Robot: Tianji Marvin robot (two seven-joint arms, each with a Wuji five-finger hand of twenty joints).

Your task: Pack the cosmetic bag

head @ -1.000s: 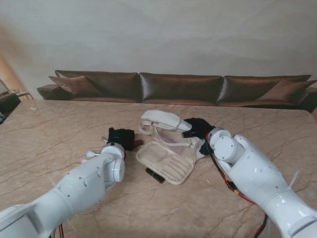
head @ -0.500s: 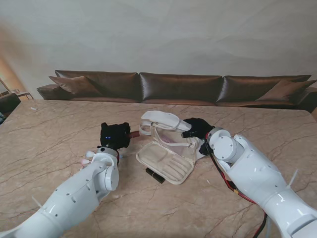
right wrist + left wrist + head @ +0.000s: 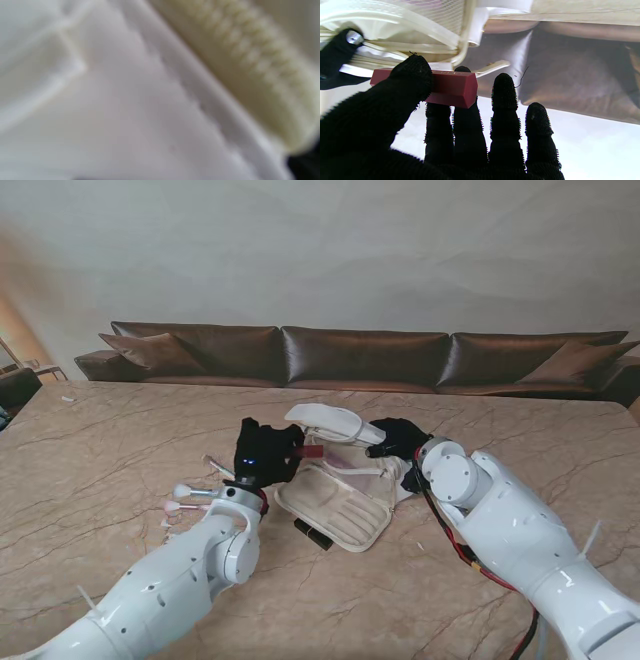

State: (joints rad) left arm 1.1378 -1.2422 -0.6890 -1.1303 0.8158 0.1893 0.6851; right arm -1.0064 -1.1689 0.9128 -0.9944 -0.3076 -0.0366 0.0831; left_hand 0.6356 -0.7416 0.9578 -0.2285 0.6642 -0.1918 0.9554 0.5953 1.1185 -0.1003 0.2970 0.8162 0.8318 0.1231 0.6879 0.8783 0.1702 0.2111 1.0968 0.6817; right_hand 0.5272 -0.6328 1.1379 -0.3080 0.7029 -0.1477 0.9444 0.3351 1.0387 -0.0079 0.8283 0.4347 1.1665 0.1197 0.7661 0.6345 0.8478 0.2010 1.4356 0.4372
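Over the preceding second my left hand [image 3: 266,452] carried the red lipstick [image 3: 309,450] rightward from the bare worktop [image 3: 110,440] to the bag's [image 3: 335,505] open mouth; the insertion step therefore appeared close, with release not yet made. The lipstick [image 3: 445,86] was pinched between thumb [image 3: 412,75] and fingers [image 3: 463,100], lying level beside the bag's mesh pocket [image 3: 430,15]. My right hand [image 3: 400,440] rested at the bag's far right edge, unchanged in place; whether it gripped the fabric I could not tell, its wrist view being blurred. The bag lay unzipped at centre, cream flap nearest me, a dark tube [image 3: 313,534] just beside it.
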